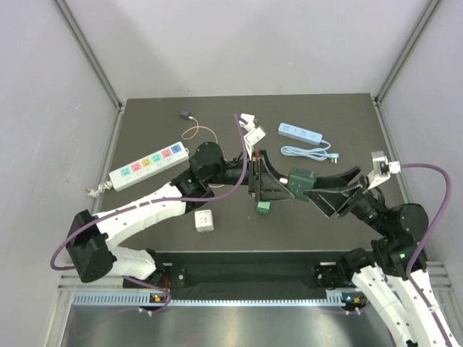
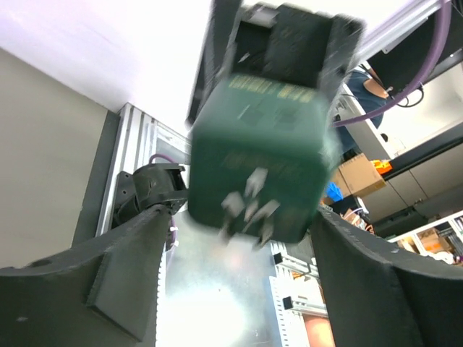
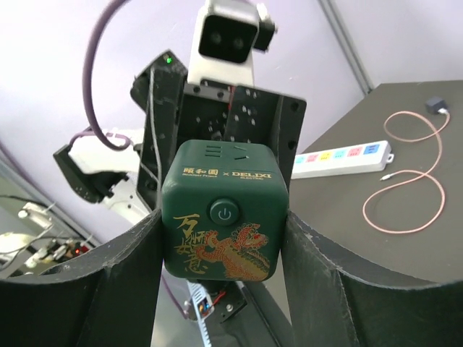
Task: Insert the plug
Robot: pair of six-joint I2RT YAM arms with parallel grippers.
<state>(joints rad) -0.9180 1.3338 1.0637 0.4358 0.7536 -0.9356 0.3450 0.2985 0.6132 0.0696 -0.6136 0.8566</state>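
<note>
The plug is a dark green cube [image 1: 299, 180] with a gold and red dragon and a power button on one face [image 3: 223, 217] and metal prongs on the opposite face [image 2: 249, 206]. It hangs in the air above the middle of the table. My right gripper [image 3: 222, 220] is shut on it, both fingers pressed flat against its sides. Facing it from the left, my left gripper [image 2: 242, 217] stands open, with its fingers [image 2: 108, 289] spread wider than the cube and gaps on both sides. In the top view the left gripper [image 1: 282, 184] and the right gripper [image 1: 307, 186] meet at the cube.
A white power strip [image 1: 148, 165] with coloured sockets lies at the left of the dark mat, and a small blue strip [image 1: 300, 133] with a coiled cord at the back right. A white cube adapter [image 1: 205, 220], white plugs [image 1: 251, 130] and a pink cable [image 1: 197, 131] lie about.
</note>
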